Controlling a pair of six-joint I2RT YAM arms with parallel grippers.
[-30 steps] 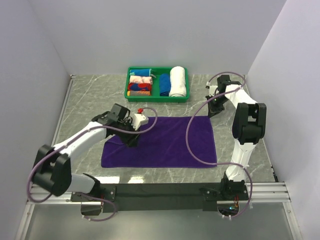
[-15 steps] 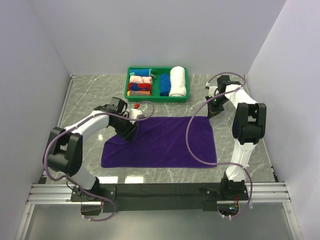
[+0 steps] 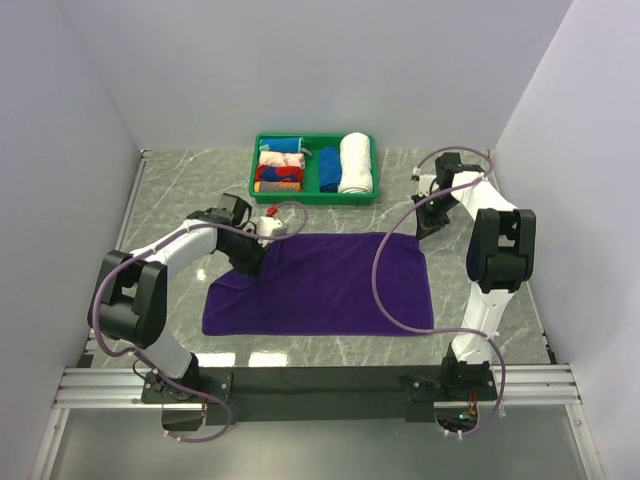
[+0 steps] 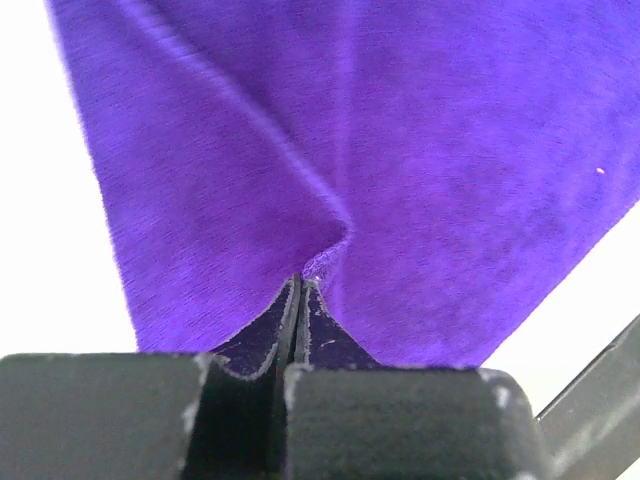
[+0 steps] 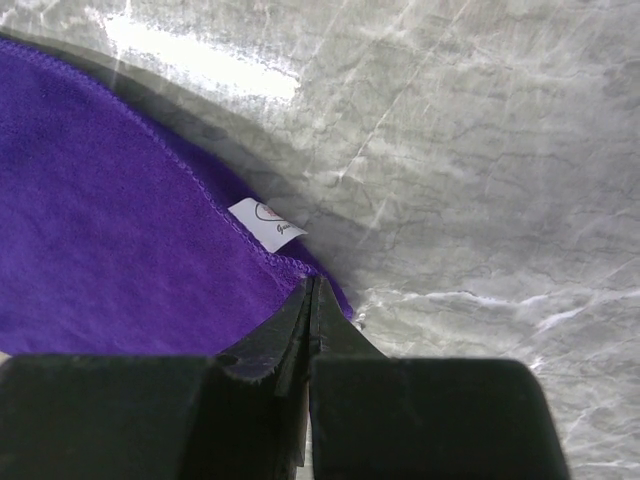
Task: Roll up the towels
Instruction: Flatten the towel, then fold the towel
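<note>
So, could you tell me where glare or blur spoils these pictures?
Left wrist: all around the towel is blown out white, its far part streaky; right wrist: a glare streak on the table, the label sharp; top: even light, soft shadows.

Moved: left gripper point(image 4: 300, 285) has shifted from further in on the cloth to the far-left corner of the purple towel point(image 3: 340, 285), nearer the table's far edge. Its jaws, half open before, are now pinched shut on a raised ridge of cloth. The left arm's elbow has drawn up, more upright.

high overview, two wrist close-ups, shared towel point(image 3: 320, 285)
</note>
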